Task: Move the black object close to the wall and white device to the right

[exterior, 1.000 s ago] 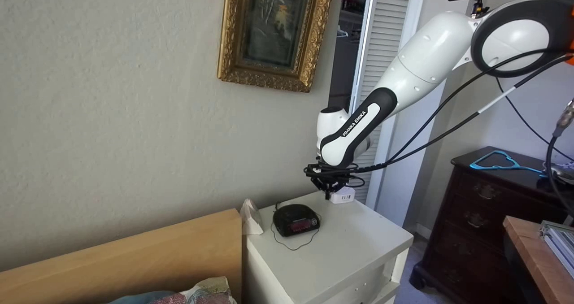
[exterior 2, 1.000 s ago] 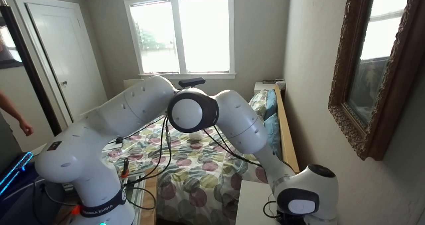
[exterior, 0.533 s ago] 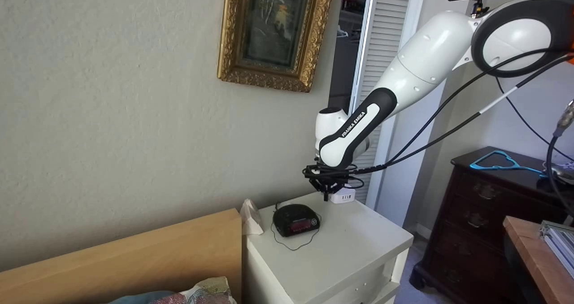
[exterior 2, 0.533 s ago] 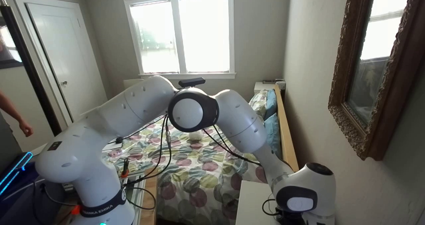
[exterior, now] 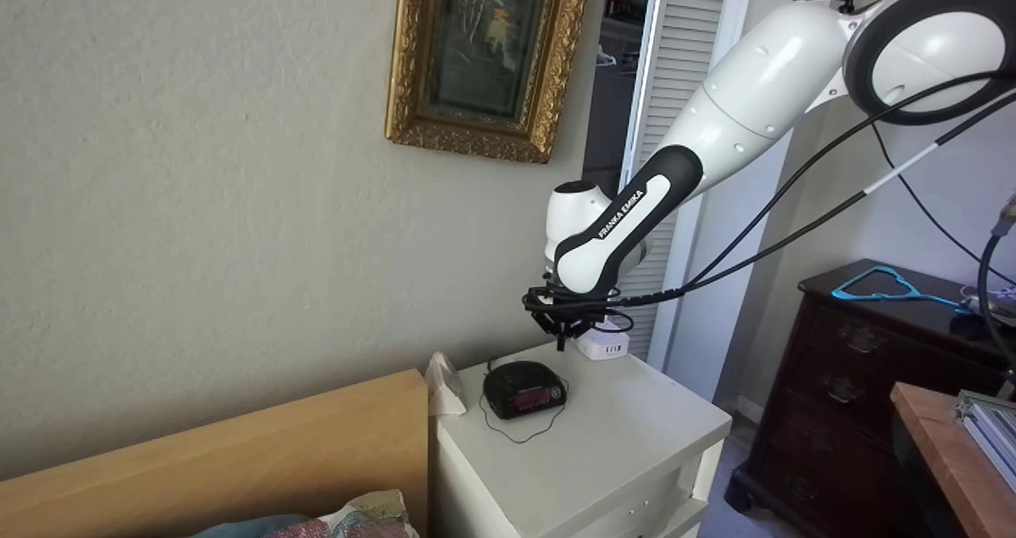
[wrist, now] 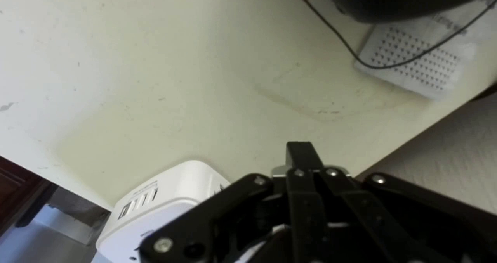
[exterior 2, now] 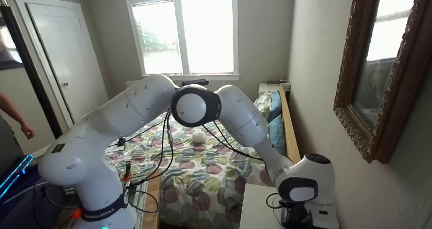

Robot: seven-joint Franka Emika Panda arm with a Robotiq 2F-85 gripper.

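Note:
The black object [exterior: 524,387], a low rounded clock with a reddish front and thin cord, sits on the white nightstand near the wall [exterior: 278,205]. Its dark edge [wrist: 404,1] and cord show at the top of the wrist view. The white device [exterior: 605,346], with several slots, stands at the nightstand's back corner; it also shows in the wrist view [wrist: 167,201]. My gripper [exterior: 561,344] is shut and empty, above the nightstand between the device and the black object. In the wrist view its closed fingertips [wrist: 301,150] point at bare surface. An exterior view hides its fingertips.
The white nightstand [exterior: 619,443] bears a white paper packet [exterior: 444,387] left of the black object. A wooden headboard [exterior: 317,435] adjoins it. A gold-framed picture [exterior: 548,125] hangs above. A dark dresser [exterior: 841,395] and louvred door [exterior: 683,86] stand to the right.
My gripper has moved left and slightly up in an exterior view, away from the white device and toward the black object. The black object and white device have not moved.

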